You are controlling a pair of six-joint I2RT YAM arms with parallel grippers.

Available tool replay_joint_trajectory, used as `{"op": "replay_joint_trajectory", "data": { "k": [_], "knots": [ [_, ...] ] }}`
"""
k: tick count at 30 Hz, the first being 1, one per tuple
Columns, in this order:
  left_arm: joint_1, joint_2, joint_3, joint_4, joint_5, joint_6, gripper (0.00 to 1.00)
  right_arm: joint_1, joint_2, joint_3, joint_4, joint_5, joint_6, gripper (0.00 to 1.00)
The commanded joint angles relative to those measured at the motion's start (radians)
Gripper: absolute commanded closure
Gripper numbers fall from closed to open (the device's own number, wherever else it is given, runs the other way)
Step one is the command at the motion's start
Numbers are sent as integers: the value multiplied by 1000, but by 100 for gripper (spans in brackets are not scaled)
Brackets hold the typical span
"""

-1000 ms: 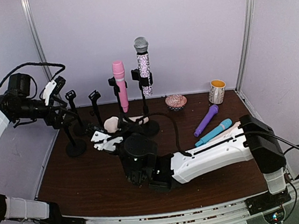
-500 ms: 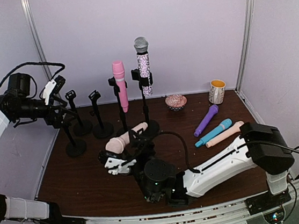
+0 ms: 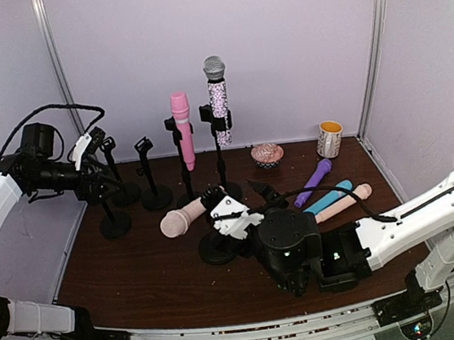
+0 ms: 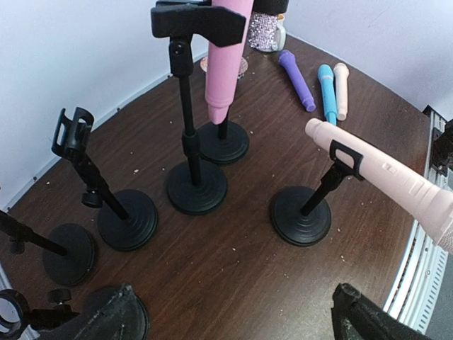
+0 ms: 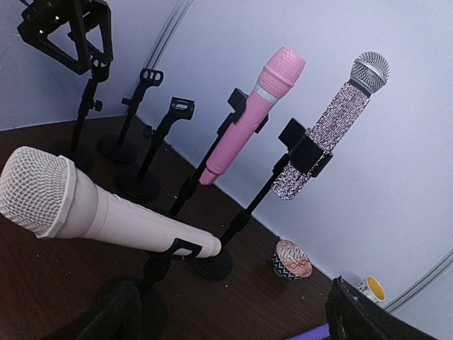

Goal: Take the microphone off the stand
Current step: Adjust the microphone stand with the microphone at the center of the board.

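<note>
the cream microphone is sitting in the clip of its short black stand at the middle of the worktop, not yet lifted out. it is lying close to level, its long axis running across the worktop. the mesh head is pointing toward my left arm's side and a little toward the near edge, and the tail end is pointing back and to the right. the clip is gripping it near that tail. my right pincer is hovering close by the stand, fingers spread wide apart and clamping nothing. from its wrist camera the microphone is stretching across ahead of the fingers, head to the left. my left pincer is hanging at the left side near an empty stand, also spread apart and holding nothing. behind, a pink microphone and a glittery microphone are standing upright in taller stands, heads up.
</note>
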Motion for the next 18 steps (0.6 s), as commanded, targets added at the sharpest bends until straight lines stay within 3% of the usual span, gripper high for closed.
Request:
{"op": "replay_joint_trajectory", "data": {
  "k": [1, 6, 11, 18],
  "knots": [
    [2, 3, -11, 53, 50, -23, 3, -8, 15, -18, -130, -75, 104, 2],
    [1, -9, -47, 58, 78, -38, 3, -44, 93, 17, -78, -158, -101, 0],
    [1, -29, -146, 97, 136, -81, 3, -98, 85, -23, 45, -355, -319, 0],
    [0, -47, -164, 98, 143, -72, 3, -152, 130, 70, -1, -409, -433, 3]
  ]
}}
